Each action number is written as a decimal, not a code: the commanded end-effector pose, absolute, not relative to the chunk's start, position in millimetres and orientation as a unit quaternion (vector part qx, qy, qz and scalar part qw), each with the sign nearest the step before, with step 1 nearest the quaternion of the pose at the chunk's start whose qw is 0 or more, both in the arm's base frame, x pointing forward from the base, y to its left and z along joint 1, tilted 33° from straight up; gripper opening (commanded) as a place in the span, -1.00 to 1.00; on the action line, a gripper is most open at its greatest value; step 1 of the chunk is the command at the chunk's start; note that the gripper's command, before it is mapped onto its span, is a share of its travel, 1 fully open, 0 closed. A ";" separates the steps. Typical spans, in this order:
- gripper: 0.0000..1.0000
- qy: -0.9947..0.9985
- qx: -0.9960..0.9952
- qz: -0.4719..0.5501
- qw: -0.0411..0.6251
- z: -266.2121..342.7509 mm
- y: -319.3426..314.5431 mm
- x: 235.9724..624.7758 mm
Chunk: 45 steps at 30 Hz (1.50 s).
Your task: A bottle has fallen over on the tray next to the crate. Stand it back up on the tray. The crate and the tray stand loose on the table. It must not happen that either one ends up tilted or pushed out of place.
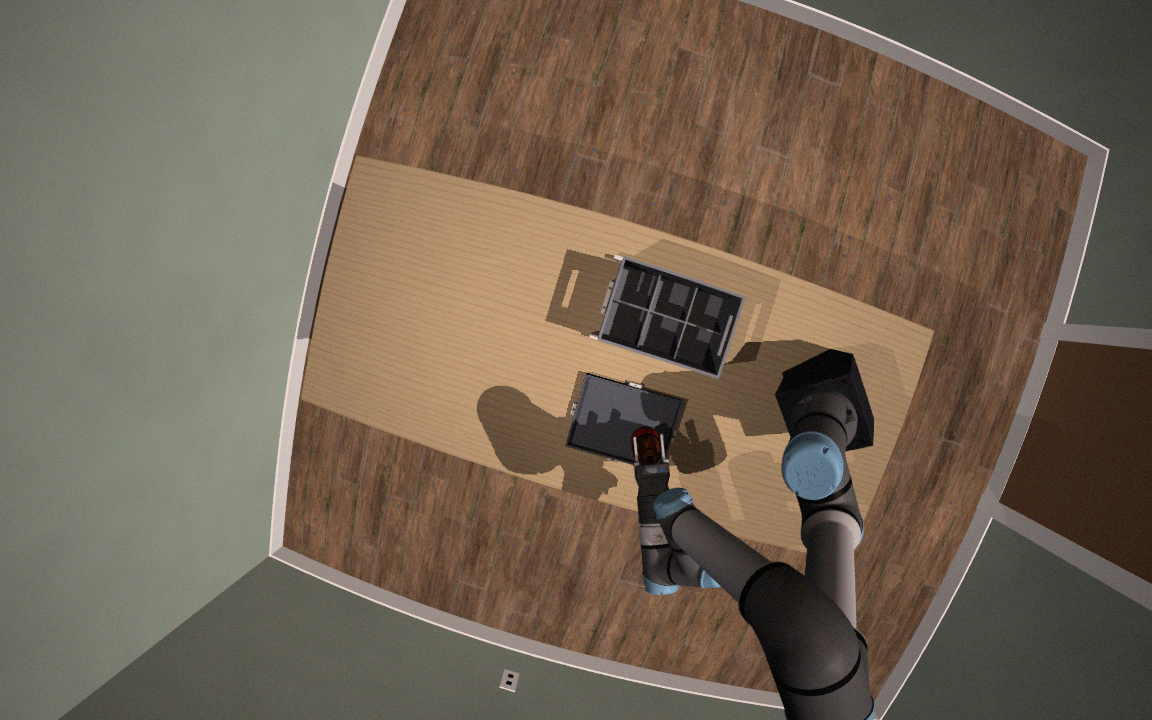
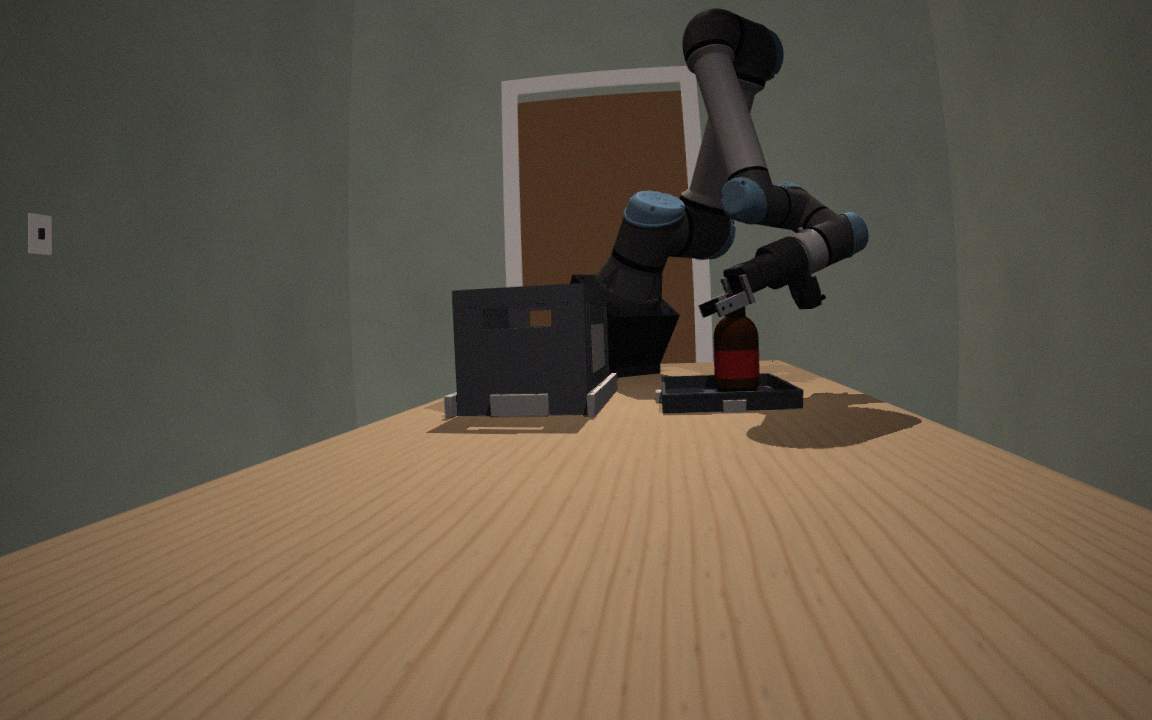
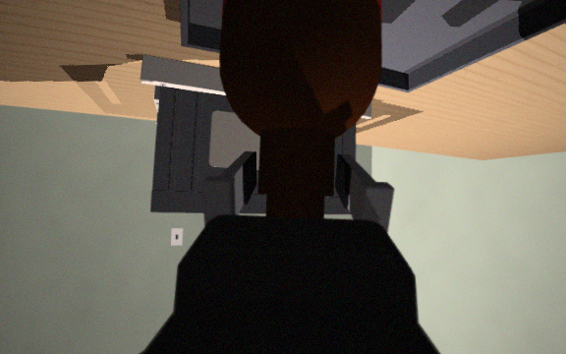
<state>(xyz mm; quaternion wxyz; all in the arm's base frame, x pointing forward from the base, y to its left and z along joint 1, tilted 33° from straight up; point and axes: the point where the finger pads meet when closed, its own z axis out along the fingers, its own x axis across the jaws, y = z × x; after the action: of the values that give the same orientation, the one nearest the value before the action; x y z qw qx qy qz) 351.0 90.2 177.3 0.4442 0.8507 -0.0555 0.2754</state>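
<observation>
Desk (image 2: 562, 555) planks run back to the tray (image 2: 768, 394), where the bottle (image 2: 736, 353) stands upright near its edge. At its neck, the claw (image 2: 727, 301) flanks it with fingers closed, still gripping it (not yet released). Release and retreat are still left. Beyond the tray sits the crate (image 2: 522, 353).
</observation>
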 end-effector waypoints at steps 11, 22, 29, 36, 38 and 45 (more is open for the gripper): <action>1.00 -0.056 0.851 0.276 0.444 177.7 90.2 351.1; 1.00 -0.056 0.851 0.276 0.444 177.7 90.2 351.1; 1.00 -0.056 0.851 0.276 0.444 178.2 90.1 350.8; 1.00 -0.056 0.851 0.276 0.444 180.1 89.4 349.7; 1.00 -0.056 0.851 0.276 0.444 181.4 88.9 349.0; 1.00 -0.056 0.851 0.276 0.444 188.3 86.5 345.2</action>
<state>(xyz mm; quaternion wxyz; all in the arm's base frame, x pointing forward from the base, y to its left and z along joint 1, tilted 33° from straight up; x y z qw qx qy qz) 347.3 87.8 183.9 0.4442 0.8507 -0.0555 0.2754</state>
